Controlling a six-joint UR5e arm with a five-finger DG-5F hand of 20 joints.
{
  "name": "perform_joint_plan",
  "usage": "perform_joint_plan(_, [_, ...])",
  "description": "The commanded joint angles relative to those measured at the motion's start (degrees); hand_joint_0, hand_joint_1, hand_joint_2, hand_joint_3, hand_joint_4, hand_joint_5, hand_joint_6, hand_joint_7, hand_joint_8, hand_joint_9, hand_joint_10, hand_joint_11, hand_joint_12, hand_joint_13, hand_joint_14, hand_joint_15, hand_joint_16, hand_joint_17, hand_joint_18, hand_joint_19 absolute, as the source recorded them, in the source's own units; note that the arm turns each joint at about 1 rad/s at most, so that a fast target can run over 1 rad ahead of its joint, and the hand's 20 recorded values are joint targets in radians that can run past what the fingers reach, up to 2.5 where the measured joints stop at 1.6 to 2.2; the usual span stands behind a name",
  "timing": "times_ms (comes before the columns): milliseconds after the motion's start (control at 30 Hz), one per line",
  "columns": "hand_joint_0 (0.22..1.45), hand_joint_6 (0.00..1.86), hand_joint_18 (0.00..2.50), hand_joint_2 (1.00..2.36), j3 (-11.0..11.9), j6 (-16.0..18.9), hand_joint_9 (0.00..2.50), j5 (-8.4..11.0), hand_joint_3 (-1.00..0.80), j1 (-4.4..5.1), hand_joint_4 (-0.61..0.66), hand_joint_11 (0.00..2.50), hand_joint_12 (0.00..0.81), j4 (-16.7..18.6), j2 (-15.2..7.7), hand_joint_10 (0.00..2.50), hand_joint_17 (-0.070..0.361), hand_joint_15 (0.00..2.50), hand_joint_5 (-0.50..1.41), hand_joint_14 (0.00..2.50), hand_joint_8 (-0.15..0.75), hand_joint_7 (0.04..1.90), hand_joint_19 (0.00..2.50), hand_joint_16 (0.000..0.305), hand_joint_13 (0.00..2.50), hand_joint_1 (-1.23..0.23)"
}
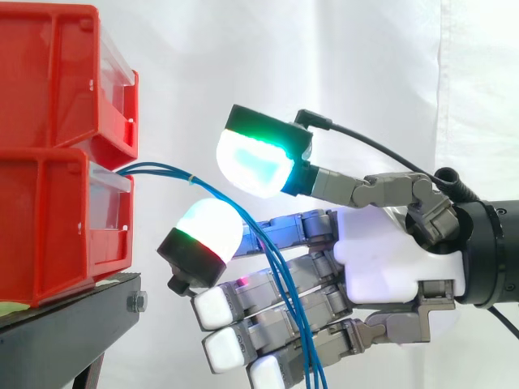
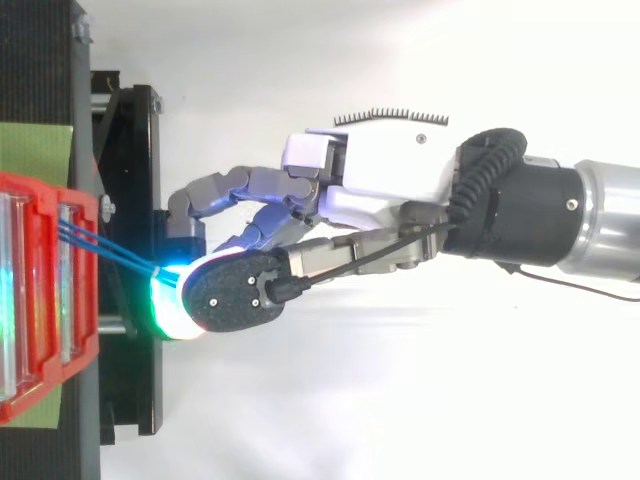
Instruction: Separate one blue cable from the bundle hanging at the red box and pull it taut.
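A bundle of thin blue cables comes out of the lower red box at its front edge. It arcs right, then hangs down across the fingers of my hand. The hand reaches in from the right with its fingers nearly straight and pointing at the box. The thumb pad glows white and green above the strands. One fingertip lies just below them, apart from the thumb. In the top view the cables run from the box to the glowing pad of the hand. No strand looks pinched.
A second red box is stacked on the lower one. Both stand on a black stand whose edge lies just left of the fingertips. A white curtain hangs behind.
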Motion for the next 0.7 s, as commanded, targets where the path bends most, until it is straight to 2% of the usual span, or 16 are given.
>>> perform_joint_plan(0, [0.64,0.64,0.69,1.02,0.65,0.05,0.89,-0.01,-0.32,-0.01,0.19,0.63,0.359,-1.64,-0.02,0.02,0.100,0.47,-0.13,0.02,0.337,1.20,0.58,0.044,0.82,-0.48])
perform_joint_plan(167, [0.63,0.69,0.68,1.02,1.26,0.14,0.86,-0.10,-0.25,-0.09,0.20,0.65,0.360,-3.05,-0.02,0.02,0.099,0.47,-0.15,0.02,0.334,1.14,0.57,0.044,0.81,-0.53])
perform_joint_plan(200, [0.63,0.73,0.68,1.02,1.35,0.14,0.86,-0.10,-0.23,-0.18,0.20,0.66,0.360,-3.05,-0.02,0.02,0.099,0.47,-0.17,0.02,0.332,1.08,0.58,0.044,0.80,-0.58])
perform_joint_plan(333, [0.62,0.75,0.67,1.02,1.96,0.14,0.85,-0.10,-0.21,-0.36,0.19,0.71,0.363,-3.57,-0.02,0.02,0.100,0.47,-0.18,0.02,0.329,1.06,0.58,0.044,0.79,-0.60])
perform_joint_plan(433, [0.64,0.80,0.67,1.02,2.58,0.14,0.84,-0.19,-0.20,-0.62,0.17,0.77,0.361,-4.63,0.07,0.02,0.100,0.48,-0.21,0.02,0.325,1.05,0.57,0.044,0.79,-0.71])
perform_joint_plan(667, [0.67,0.84,0.67,1.02,3.20,0.14,0.84,-0.19,-0.27,-0.80,0.15,0.84,0.352,-6.12,0.07,0.02,0.099,0.49,-0.22,0.02,0.320,0.97,0.57,0.044,0.79,-0.74])
